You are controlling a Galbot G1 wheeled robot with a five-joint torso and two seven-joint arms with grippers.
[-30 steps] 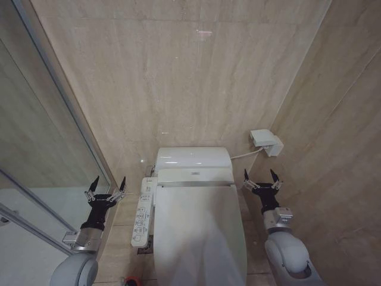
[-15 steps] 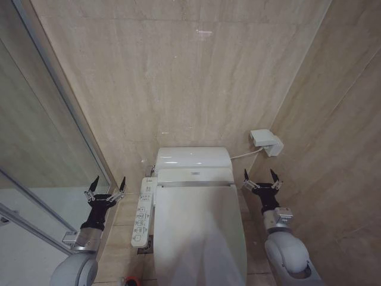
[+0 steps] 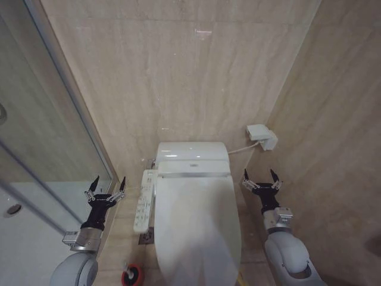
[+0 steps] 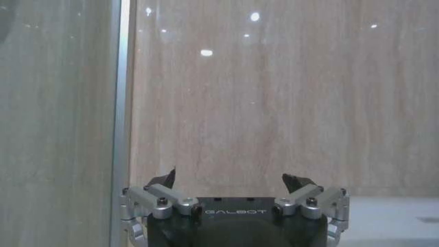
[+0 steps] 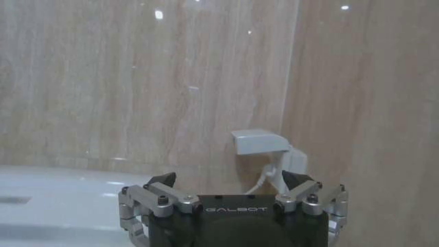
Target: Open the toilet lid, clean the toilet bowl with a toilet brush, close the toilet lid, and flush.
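Large white oval plastic toilet lid (image 3: pixel 196 223): down, closed over the bowl. Small red-based toilet brush (image 3: pixel 131 276): floor, left of toilet. Left gripper (image 3: pixel 108 183) and right gripper (image 3: pixel 259 175): 2 units, fingers spread, empty, flanking the toilet.

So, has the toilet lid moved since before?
No. The toilet lid still lies shut against the tank; the whole view shifted, so the camera moved.
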